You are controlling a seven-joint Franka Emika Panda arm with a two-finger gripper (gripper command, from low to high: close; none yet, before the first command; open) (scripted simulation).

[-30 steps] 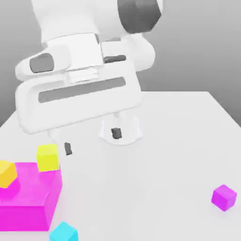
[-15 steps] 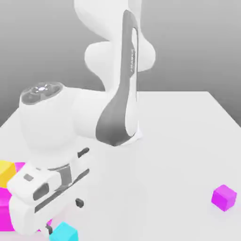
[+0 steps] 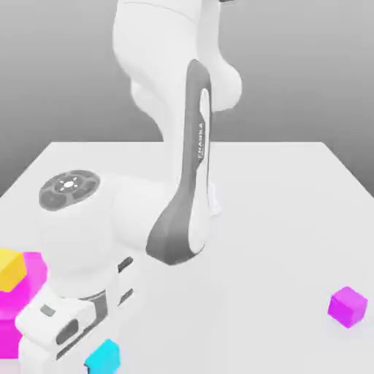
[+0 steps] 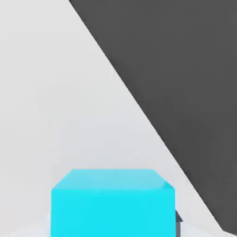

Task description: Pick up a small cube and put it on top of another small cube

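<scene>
A small cyan cube (image 3: 104,356) sits at the near edge of the white table (image 3: 277,219), on the exterior view's left. My gripper (image 3: 93,361) reaches down over it from the white hand (image 3: 62,326), shut on the cube's sides. In the hand view the cyan cube (image 4: 113,203) sits close up, with a dark fingertip (image 4: 177,217) against one side. A small purple cube (image 3: 347,304) lies far off at the exterior view's right. A small yellow cube (image 3: 10,268) rests on a large magenta block (image 3: 25,288) at the left.
The arm's bulky white links (image 3: 146,219) stand over the table's middle and left and hide what lies behind them. The table's edge runs close to the cyan cube, with dark floor (image 4: 185,83) beyond it in the hand view.
The hand has dropped lower over the cyan cube and its fingers have gone from open to shut on the cube. The arm has swung down to the exterior view's left.
</scene>
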